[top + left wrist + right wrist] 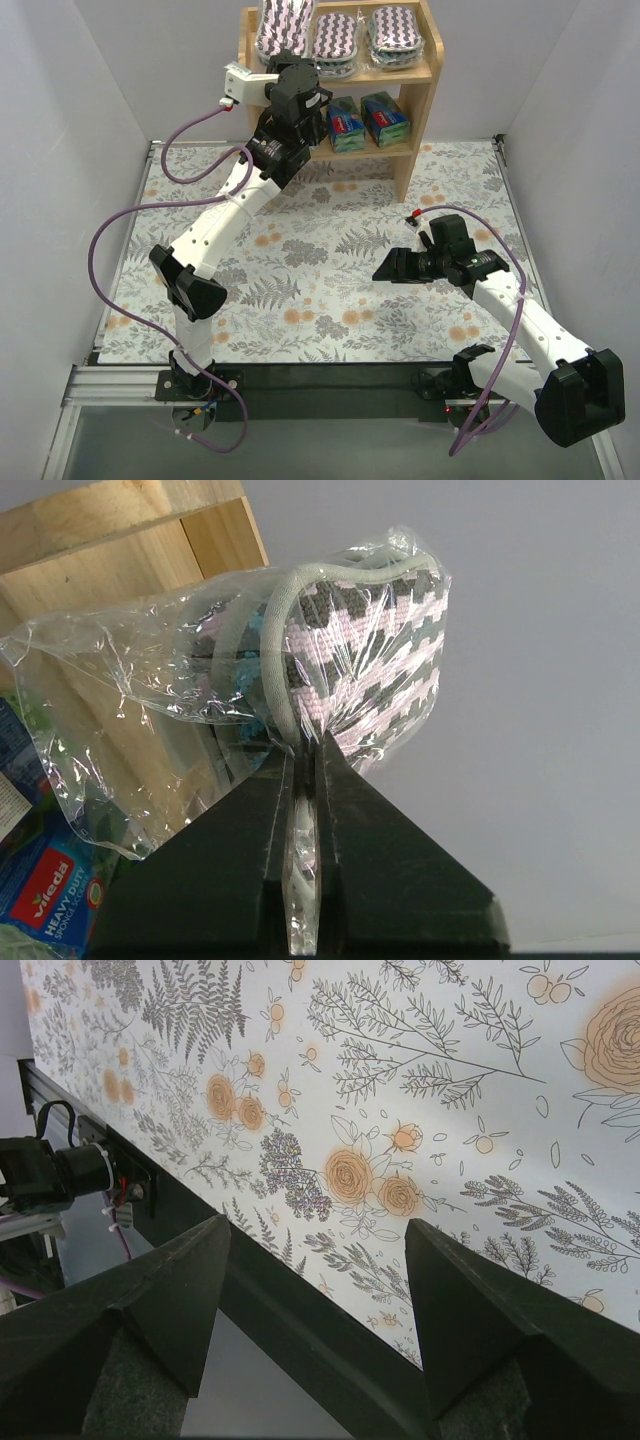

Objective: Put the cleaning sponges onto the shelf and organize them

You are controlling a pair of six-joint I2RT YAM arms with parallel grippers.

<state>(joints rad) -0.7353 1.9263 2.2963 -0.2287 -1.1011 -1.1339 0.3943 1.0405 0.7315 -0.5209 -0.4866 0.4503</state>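
Sponge (365,645) looks soft, light, slippery-wrapped; we favour its rim. Left gripper (303,775) pinches it; right gripper (315,1260) gapes empty.

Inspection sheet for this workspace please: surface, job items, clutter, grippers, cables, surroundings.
Surface: floral mat covers the table.
Job's things: on the shelf top tier, left pad, middle pad, right pad; two printed packs seen on the lower tier, and the arm may hide more.
Clutter: nothing seen.
Grippers: left gripper shut on the left pad's plastic wrap; right gripper open above the mat.
Cables: purple cables loop beside both arms.
Surroundings: white walls.
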